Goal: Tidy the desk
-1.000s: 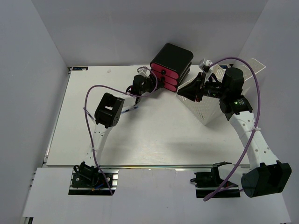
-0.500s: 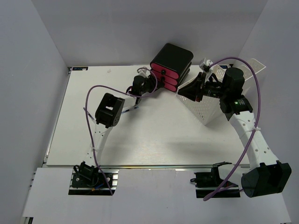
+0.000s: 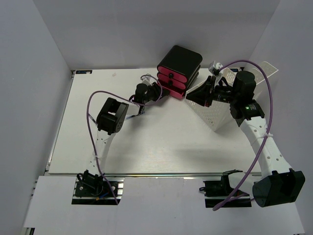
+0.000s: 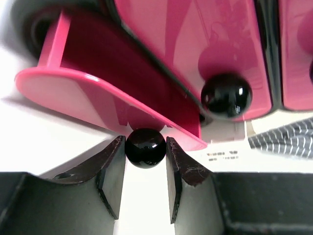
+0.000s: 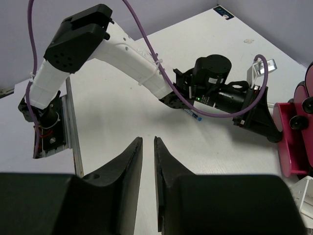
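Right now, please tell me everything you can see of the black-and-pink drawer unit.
The drawer unit is a glossy, plastic-looking black case with three stacked pink drawers, each with a round black knob. It stands at the far edge of the desk, beside the white perforated tray. The bottom drawer is pulled partly out; the left end effector grips its knob.

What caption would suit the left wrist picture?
Left gripper jaws clasp the black knob of a partly opened pink drawer above the desk.
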Action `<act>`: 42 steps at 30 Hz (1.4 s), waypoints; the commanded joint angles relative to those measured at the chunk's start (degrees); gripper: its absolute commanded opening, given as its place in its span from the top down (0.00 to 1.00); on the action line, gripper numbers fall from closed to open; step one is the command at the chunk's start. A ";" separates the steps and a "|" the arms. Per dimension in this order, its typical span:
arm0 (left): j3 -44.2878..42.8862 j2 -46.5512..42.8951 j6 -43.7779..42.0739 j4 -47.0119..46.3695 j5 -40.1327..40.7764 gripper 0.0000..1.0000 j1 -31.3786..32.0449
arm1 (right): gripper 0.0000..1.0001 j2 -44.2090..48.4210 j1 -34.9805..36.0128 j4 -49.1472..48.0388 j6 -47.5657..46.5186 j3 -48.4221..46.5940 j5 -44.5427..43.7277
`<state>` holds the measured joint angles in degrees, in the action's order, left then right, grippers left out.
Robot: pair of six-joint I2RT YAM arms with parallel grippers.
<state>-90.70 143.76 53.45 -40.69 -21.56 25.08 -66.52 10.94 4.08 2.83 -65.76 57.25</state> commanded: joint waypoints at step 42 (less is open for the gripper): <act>16.95 -27.91 -14.07 20.20 -0.42 0.45 -0.56 | 0.77 0.87 -0.30 -3.46 0.42 1.68 2.16</act>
<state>-74.61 121.32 43.66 -25.85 -22.87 24.56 -66.52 10.87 2.81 2.90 -64.55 58.33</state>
